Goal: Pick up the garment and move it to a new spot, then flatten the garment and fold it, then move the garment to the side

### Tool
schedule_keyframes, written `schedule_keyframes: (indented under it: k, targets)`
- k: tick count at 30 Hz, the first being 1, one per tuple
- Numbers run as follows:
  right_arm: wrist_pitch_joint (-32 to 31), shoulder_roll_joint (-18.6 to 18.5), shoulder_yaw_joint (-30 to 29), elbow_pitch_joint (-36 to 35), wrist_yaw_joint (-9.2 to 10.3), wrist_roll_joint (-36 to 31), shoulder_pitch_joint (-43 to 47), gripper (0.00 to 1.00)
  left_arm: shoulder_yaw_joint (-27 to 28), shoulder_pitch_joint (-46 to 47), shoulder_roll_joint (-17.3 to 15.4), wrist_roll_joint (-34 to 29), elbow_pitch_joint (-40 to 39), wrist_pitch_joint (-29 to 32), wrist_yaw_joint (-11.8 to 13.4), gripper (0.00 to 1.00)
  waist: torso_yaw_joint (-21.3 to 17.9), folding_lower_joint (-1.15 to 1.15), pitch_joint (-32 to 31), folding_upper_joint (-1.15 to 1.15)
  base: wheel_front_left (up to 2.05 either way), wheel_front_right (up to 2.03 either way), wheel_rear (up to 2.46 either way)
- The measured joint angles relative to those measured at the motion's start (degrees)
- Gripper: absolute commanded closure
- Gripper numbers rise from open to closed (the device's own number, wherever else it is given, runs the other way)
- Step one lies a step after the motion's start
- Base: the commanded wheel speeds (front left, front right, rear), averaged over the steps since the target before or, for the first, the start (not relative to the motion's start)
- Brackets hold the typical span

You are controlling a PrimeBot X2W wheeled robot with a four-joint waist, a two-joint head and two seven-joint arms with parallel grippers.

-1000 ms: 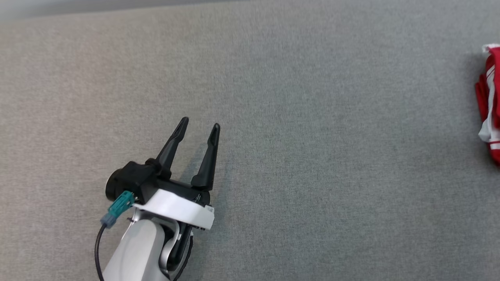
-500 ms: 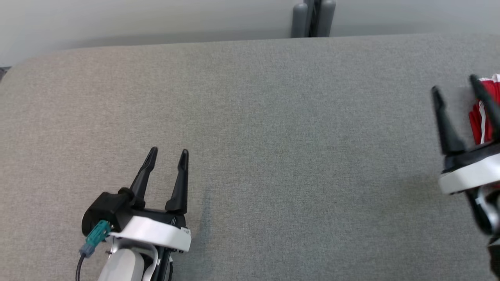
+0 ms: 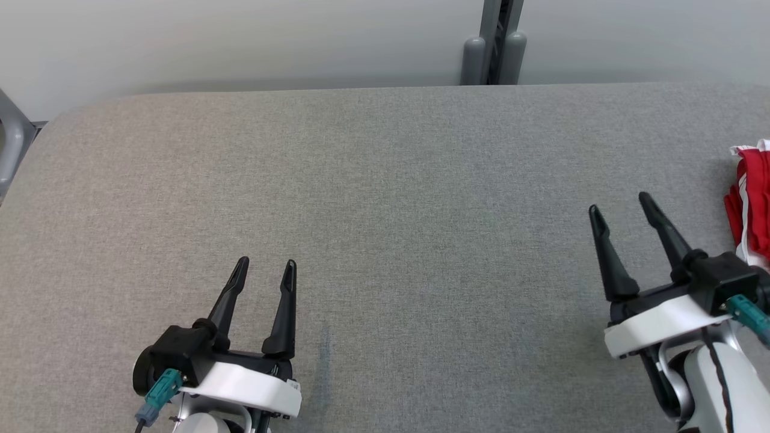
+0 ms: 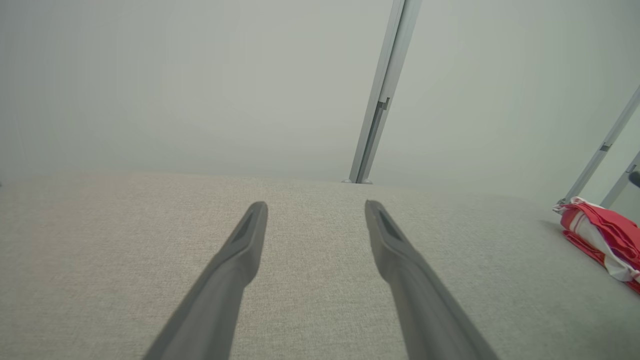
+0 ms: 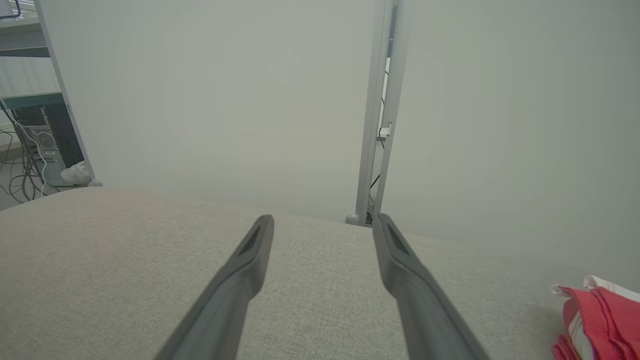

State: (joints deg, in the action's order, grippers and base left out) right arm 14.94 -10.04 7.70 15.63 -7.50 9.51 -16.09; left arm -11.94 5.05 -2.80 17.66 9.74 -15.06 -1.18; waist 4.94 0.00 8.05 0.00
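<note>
Left gripper (image 3: 266, 262): jaws apart, nothing between the two dark fingers, which point toward the far edge of the table (image 3: 385, 180). It sits near the near edge, left of the middle. In the left wrist view bare grey fabric shows in the gap between the fingers.

Right gripper (image 3: 619, 202): jaws likewise apart and empty, fingers leaning slightly toward the far left. It sits near the near right corner. Neither gripper touches the fabric.

Garment (image 3: 752, 204): red cloth with white stripes, bunched in layers, lying on the table at its right edge and cut by the head view's border. It lies just to the right of the right gripper's body, apart from the fingers, and well apart from the left gripper.

Table: covered in grey woven fabric, with a rounded far left corner.

Surroundings: a grey upright post (image 3: 493, 42) rises behind the middle of the far edge against a pale wall (image 3: 240, 42). In the right wrist view a computer tower (image 5: 45, 140) with loose cables stands beyond the far left corner.
</note>
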Motion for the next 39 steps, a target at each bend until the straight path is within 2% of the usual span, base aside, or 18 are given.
schedule_keyframes:
  k: [5,24,39]
  targets:
    - [0.0,1.1,0.3,-0.5,0.0,-0.6,1.7,0.0,-0.1,0.0,0.0,0.0,-0.5,0.0,0.2,0.0,0.4,0.0,-0.4,0.0,0.0,0.0,0.0]
    - [0.0,1.6,0.8,-0.5,0.0,-0.5,2.5,0.0,-0.3,-0.2,0.0,0.4,-1.3,0.0,1.3,0.0,2.0,0.0,-0.5,0.0,0.0,0.0,0.0]
    - [0.0,1.6,1.1,-0.5,0.0,-0.4,2.5,0.0,0.7,-0.1,0.0,-0.9,-2.1,0.0,3.6,0.0,2.4,0.0,-0.2,0.0,0.0,0.0,0.0]
